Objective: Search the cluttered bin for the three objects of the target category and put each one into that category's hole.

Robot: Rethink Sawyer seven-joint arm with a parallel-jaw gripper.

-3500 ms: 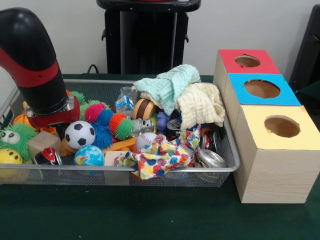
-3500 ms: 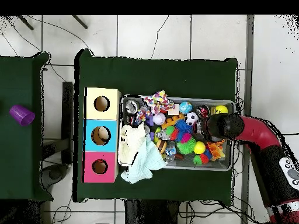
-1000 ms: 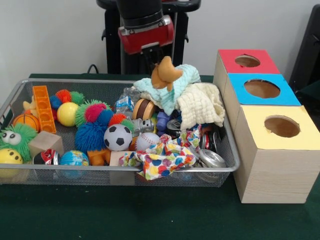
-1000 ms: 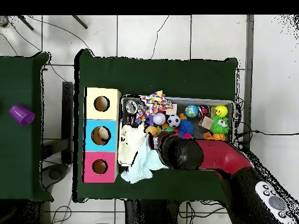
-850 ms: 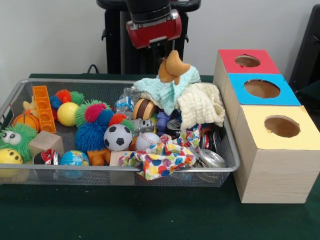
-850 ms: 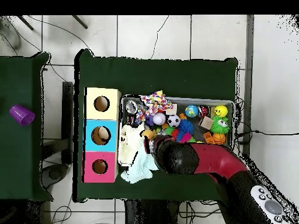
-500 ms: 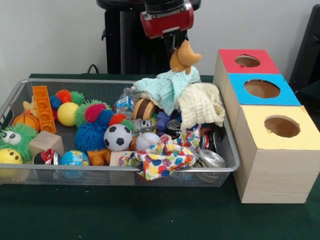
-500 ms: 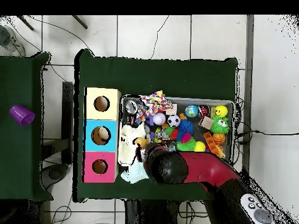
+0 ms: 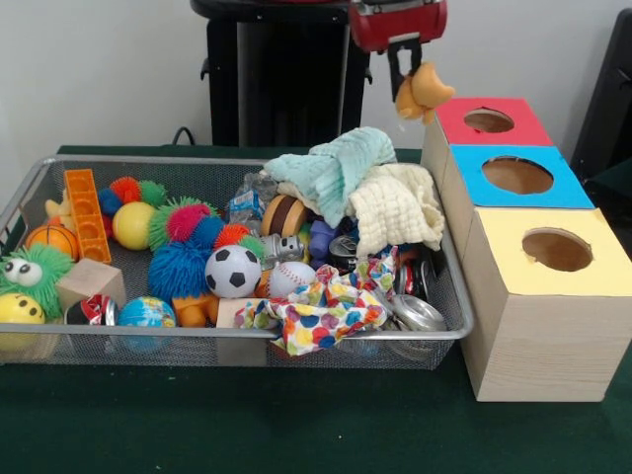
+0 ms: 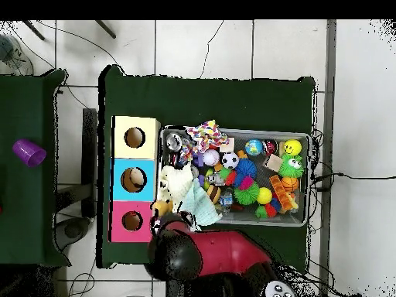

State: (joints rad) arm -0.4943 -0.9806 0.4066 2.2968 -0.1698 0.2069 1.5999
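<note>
My gripper (image 9: 406, 81) hangs at the top of the front view, shut on an orange plush toy with pointed ears (image 9: 424, 90). It holds the toy in the air, just left of the red-topped box (image 9: 513, 129) and its hole (image 9: 489, 120). In the overhead view the toy (image 10: 162, 207) shows at the end of my arm (image 10: 193, 255), beside the red box's hole (image 10: 132, 221). The wire mesh bin (image 9: 247, 334) holds many toys and cloths. Something pale shows in the blue box's hole (image 10: 134, 179).
The blue-topped box (image 9: 553, 190) and yellow-topped box (image 9: 592, 272) stand in a row in front of the red one. The bin holds a green fuzzy ball (image 9: 28, 273), spiky balls (image 9: 188, 259), a soccer ball (image 9: 232, 271), an orange block (image 9: 85, 211) and piled cloths (image 9: 365, 188).
My gripper has carried the orange plush toy up from the left end of the bin, over the cloth pile and out past the bin's edge, to beside the red box.
</note>
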